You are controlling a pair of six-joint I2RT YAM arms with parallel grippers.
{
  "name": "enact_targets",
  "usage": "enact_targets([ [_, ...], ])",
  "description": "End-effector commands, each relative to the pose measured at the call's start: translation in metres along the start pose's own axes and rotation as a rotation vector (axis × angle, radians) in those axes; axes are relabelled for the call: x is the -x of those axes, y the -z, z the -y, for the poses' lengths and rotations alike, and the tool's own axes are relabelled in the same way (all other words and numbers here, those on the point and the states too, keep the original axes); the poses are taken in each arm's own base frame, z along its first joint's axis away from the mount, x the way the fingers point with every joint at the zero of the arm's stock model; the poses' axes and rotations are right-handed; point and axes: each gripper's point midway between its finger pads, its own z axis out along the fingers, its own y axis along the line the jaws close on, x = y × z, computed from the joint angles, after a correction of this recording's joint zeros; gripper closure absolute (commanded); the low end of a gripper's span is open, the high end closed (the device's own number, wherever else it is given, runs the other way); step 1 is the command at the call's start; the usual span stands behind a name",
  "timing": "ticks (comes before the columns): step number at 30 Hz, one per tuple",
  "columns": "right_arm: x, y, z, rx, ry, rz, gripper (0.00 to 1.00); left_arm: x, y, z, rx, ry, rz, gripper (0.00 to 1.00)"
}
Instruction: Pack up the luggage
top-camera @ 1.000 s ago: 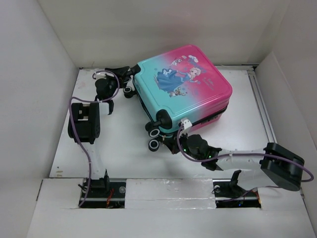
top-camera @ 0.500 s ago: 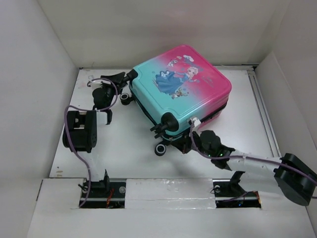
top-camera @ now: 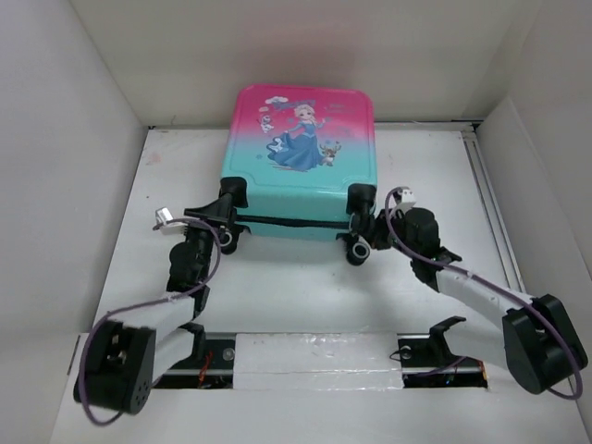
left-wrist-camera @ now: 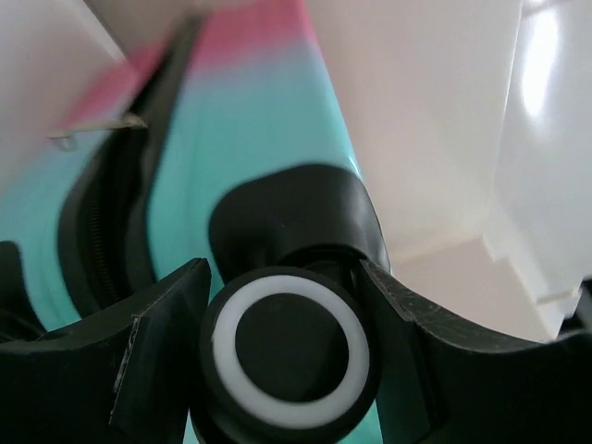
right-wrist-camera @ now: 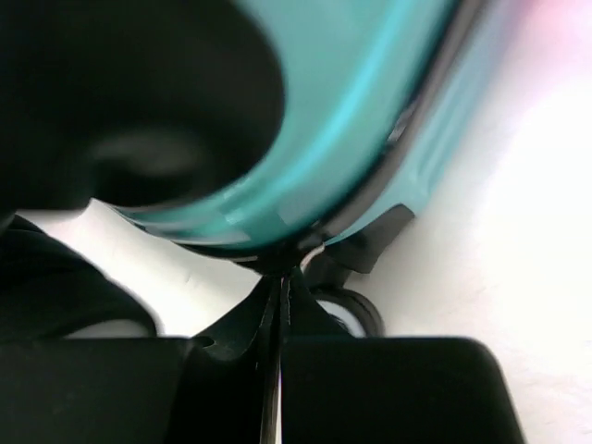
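Observation:
The luggage [top-camera: 298, 176] lies flat and closed, printed lid up, pink end far, turquoise end near, wheels toward the arms. My left gripper [top-camera: 225, 233] is at its near left corner. In the left wrist view the fingers [left-wrist-camera: 157, 324] press both sides of the black wheel with a white ring [left-wrist-camera: 289, 350], below the turquoise shell [left-wrist-camera: 250, 139]. My right gripper [top-camera: 377, 231] is at the near right corner beside the other wheel [top-camera: 356, 250]. Its jaws [right-wrist-camera: 280, 273] are shut, tips touching the dark zipper seam under the turquoise shell [right-wrist-camera: 370, 83]. Nothing shows between them.
White walls close in the table on the left, back and right. A metal rail [top-camera: 488, 199] runs along the right side. A taped white ledge [top-camera: 314, 351] crosses the near edge between the arm bases.
The luggage has swung from skewed to square, wheels now facing the arms. My left gripper pulled its wheel from the back left to the near left. The right arm shifted right.

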Motion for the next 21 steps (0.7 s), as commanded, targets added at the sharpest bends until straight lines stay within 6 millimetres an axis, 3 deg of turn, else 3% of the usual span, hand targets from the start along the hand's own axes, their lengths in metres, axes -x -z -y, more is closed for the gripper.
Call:
enact_targets([
  [1, 0.067, 0.005, -0.070, 0.280, 0.032, 0.229, 1.00, -0.064, 0.045, 0.045, -0.172, -0.096, -0.274, 1.00],
  [2, 0.064, 0.008, -0.079, 0.310, -0.011, 0.246, 1.00, -0.069, 0.048, 0.036, -0.124, -0.137, -0.297, 1.00],
  [3, 0.055, 0.009, -0.101, 0.376, -0.007, 0.263, 1.00, -0.067, 0.049, 0.042, -0.134, -0.150, -0.292, 1.00],
  [4, 0.035, 0.007, -0.105, 0.393, -0.016, 0.234, 1.00, -0.062, 0.054, 0.053, -0.164, -0.145, -0.278, 1.00],
  [7, -0.008, -0.001, -0.124, 0.410, -0.030, 0.151, 1.00, -0.060, 0.055, 0.060, -0.167, -0.168, -0.287, 1.00],
  [9, -0.020, -0.003, -0.126, 0.392, -0.031, 0.136, 1.00, -0.059, 0.058, 0.065, -0.182, -0.167, -0.289, 1.00],
  [11, -0.028, -0.003, -0.128, 0.371, -0.033, 0.138, 1.00, -0.057, 0.059, 0.068, -0.192, -0.156, -0.285, 1.00],
  [15, -0.022, -0.008, -0.135, 0.287, -0.016, 0.206, 1.00, -0.065, 0.062, 0.072, -0.209, -0.146, -0.333, 1.00],
  [17, -0.025, -0.016, -0.139, 0.219, 0.037, 0.232, 1.00, -0.068, 0.064, 0.077, -0.234, -0.136, -0.350, 1.00],
  [18, -0.015, -0.020, -0.151, 0.209, 0.051, 0.267, 1.00, -0.071, 0.063, 0.074, -0.227, -0.137, -0.366, 1.00],
  [19, -0.025, -0.034, -0.148, 0.158, 0.076, 0.248, 1.00, -0.073, 0.063, 0.074, -0.232, -0.137, -0.373, 1.00],
  [21, -0.020, -0.046, -0.164, 0.111, 0.097, 0.291, 1.00, -0.078, 0.062, 0.077, -0.247, -0.127, -0.400, 1.00],
])
